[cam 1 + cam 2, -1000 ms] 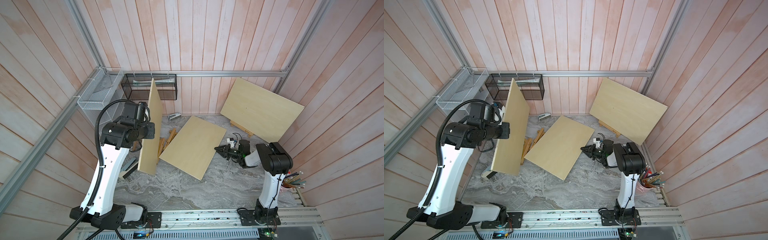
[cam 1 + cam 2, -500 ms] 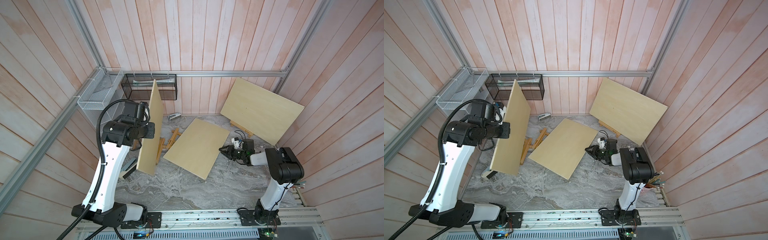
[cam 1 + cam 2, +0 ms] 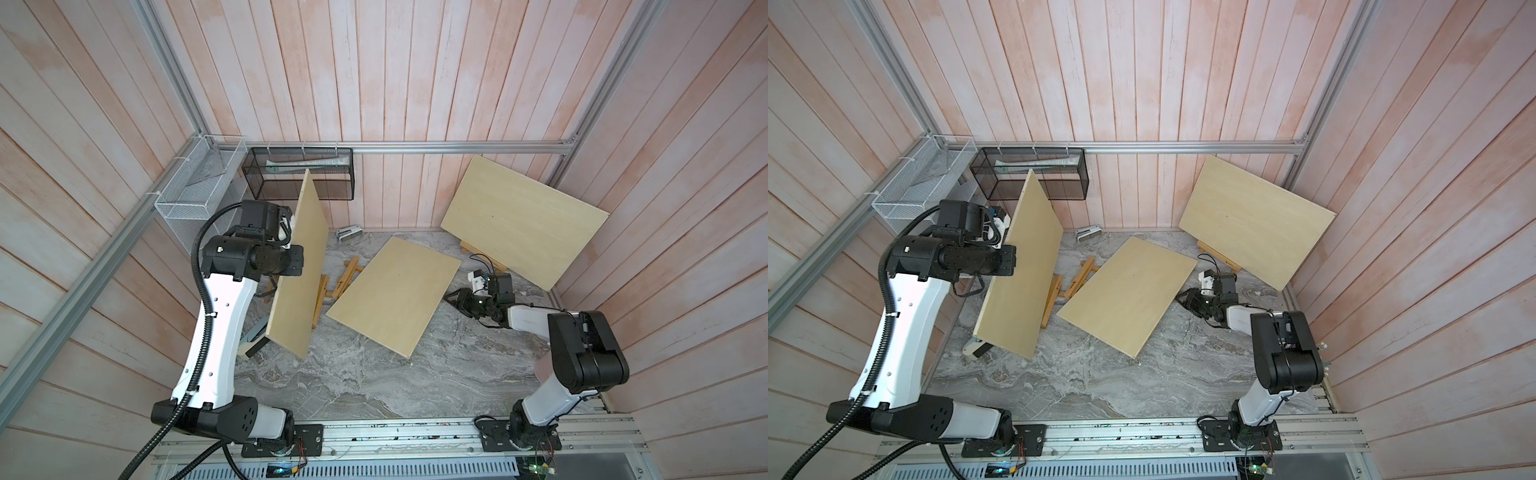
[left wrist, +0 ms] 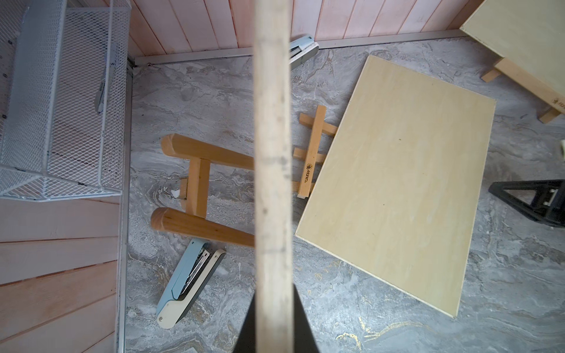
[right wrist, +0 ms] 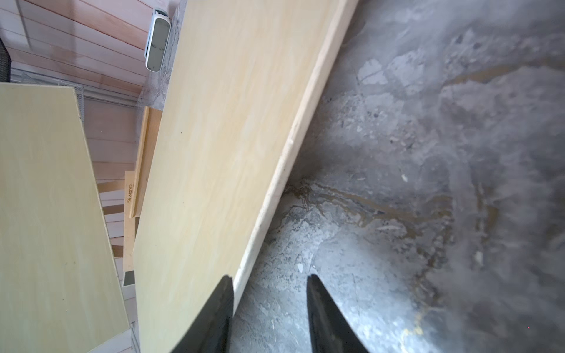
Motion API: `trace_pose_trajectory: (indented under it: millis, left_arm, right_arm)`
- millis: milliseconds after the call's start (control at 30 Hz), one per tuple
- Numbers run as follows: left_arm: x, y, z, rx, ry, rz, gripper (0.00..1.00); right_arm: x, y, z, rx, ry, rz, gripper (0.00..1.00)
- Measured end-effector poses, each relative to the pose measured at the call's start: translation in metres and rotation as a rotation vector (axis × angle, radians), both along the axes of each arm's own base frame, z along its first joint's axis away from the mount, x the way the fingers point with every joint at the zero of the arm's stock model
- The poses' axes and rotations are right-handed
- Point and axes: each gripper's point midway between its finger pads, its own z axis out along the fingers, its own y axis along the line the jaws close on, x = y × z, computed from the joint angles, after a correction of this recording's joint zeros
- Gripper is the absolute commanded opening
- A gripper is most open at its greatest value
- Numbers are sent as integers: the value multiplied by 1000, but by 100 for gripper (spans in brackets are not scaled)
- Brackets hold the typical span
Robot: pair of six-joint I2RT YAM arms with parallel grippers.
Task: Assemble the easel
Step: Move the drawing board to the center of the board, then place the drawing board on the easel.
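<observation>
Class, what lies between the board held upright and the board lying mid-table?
Wooden easel pieces lie there, partly covered; both top views show them.

**Boards Crowd the Counter**

An upright board (image 3: 297, 270) occupies the counter's (image 3: 374, 374) left side, with a stapler (image 3: 255, 345) beside its near corner. Easel frames (image 3: 348, 277) lie between it and a flat board (image 3: 395, 297) at centre, which overlaps them. A third board (image 3: 523, 226) leans in the far right corner. A mesh basket (image 3: 195, 187) and a wire basket (image 3: 266, 183) hang at the far left corner. A second stapler (image 3: 349, 233) lies by the back wall.
</observation>
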Motion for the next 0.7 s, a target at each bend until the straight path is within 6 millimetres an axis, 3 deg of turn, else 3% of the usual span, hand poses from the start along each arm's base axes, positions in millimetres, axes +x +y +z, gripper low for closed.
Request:
trace_pose_trajectory:
  millis: [333, 700]
  left_arm:
    - [6, 9, -8, 16, 27, 7, 0]
    - [11, 5, -18, -10, 62, -12, 0]
  right_arm:
    - [-3, 1, 5, -35, -4, 11, 42]
    - [-7, -1, 1, -44, 18, 12, 42]
